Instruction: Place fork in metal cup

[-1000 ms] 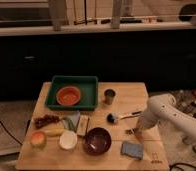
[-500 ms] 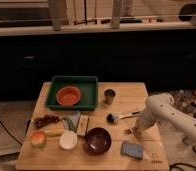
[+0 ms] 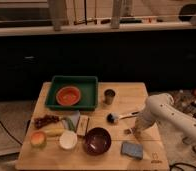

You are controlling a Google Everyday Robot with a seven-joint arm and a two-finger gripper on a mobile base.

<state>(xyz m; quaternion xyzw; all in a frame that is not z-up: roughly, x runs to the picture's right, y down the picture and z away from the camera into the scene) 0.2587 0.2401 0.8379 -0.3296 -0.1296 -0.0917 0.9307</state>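
Observation:
The metal cup (image 3: 109,96) stands upright on the wooden table (image 3: 131,95), just right of the green tray. My gripper (image 3: 136,130) is at the end of the white arm (image 3: 161,110). It is low over the table's right side, in front of and to the right of the cup. The fork does not show plainly; it may be hidden under the gripper. A small dark thing (image 3: 127,131) lies just left of the gripper, and I cannot tell what it is. A dark round-headed brush (image 3: 114,118) with a silver handle lies between the cup and the gripper.
A green tray (image 3: 89,82) holds an orange bowl (image 3: 68,95). A dark maroon bowl (image 3: 97,141), a white bowl (image 3: 68,140) and a blue sponge (image 3: 132,149) sit along the front. Fruit (image 3: 38,138), grapes (image 3: 46,120) and a packet (image 3: 82,125) lie at the left.

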